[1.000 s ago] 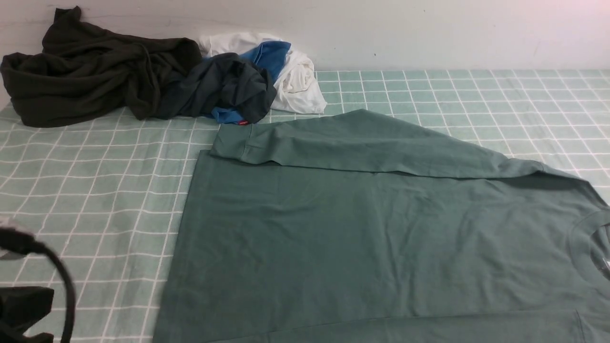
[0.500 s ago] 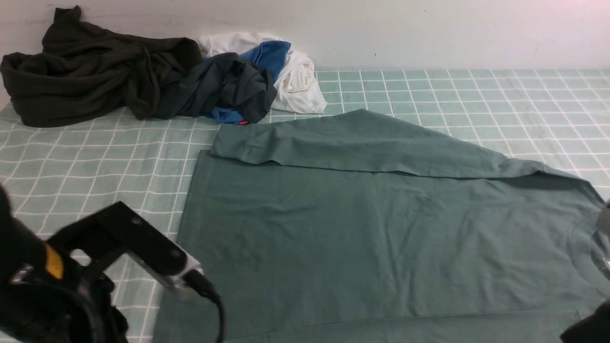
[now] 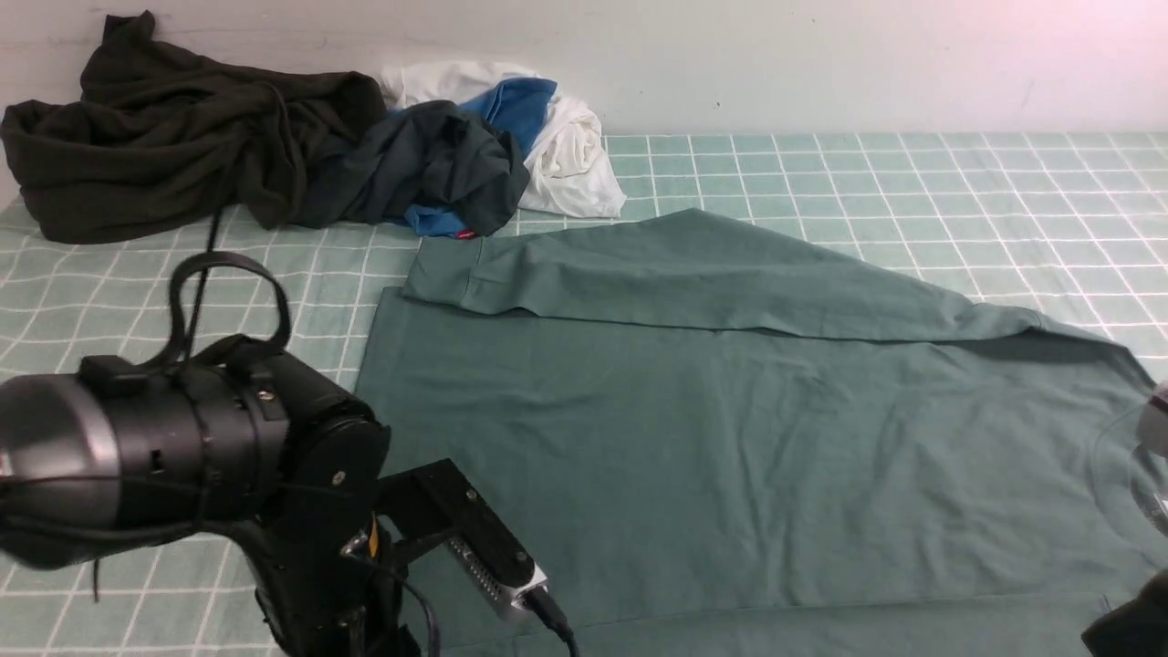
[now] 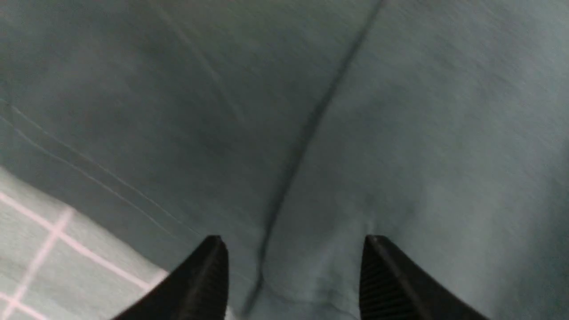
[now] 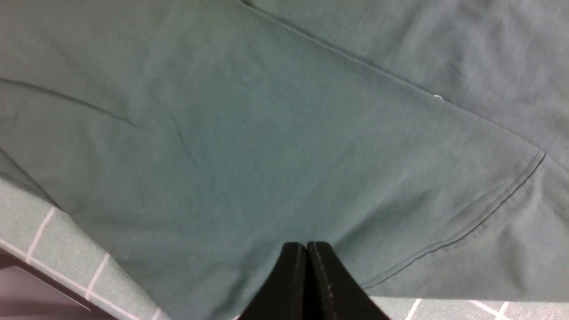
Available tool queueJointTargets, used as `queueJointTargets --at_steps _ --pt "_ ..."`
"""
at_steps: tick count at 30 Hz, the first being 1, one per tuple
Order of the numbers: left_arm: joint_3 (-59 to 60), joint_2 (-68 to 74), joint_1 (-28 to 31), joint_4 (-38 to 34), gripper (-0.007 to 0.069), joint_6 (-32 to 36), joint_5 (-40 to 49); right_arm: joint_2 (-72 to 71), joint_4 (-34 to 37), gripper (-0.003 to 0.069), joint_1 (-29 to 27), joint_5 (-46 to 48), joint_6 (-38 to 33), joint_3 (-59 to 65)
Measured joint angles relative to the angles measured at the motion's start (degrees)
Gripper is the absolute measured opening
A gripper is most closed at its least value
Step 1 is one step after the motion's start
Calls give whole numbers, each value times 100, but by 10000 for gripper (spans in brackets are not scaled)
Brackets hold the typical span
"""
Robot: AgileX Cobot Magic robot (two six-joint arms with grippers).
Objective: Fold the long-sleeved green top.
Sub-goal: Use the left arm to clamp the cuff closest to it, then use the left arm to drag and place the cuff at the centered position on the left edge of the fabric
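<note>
Lowering the left pincer [image 4: 292,243], jaws apart over the near left edge of the green top [image 3: 730,429] lying flat on the desk [image 3: 912,182], should catch both layers, while the right pincer [image 5: 306,249], shut and empty over its near right edge, must open first.

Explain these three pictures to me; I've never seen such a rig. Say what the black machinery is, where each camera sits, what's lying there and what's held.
It is a two-armed robot. The wide picture looks forward from between its arms; the black bulk is its left arm. The other two come from cameras on each wrist. A green long-sleeved top lies spread on a checked cloth, with a pile of other clothes behind. The left gripper is open, the right gripper shut; neither visibly holds anything.
</note>
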Motion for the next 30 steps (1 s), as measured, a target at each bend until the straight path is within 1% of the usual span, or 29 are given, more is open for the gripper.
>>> queueJointTargets --at_steps 6,10,14,15,17,19,20,24,30 --pt "-279 486 0 5 378 -128 -32 0 0 -16 0 -105 0 0" --pt "-365 726 0 -286 362 -91 215 0 0 -16 0 -142 6 0" --pt "-370 734 0 -412 290 -79 277 0 0 -16 0 -167 6 0" --pt "-370 734 0 -434 260 -79 298 0 0 -16 0 -174 6 0" --pt "-384 729 0 -444 159 -79 360 0 0 -16 0 -205 6 0" --pt "-407 729 -6 -438 120 -79 398 0 0 -16 0 -211 6 0" --pt "-484 718 -6 -405 55 -79 503 0 0 -16 0 -211 6 0" --pt "-755 685 -6 -322 5 -79 683 0 0 -16 0 -232 15 0" --pt "-1729 677 -6 67 -1 -79 1037 0 0 -16 0 -358 29 0"
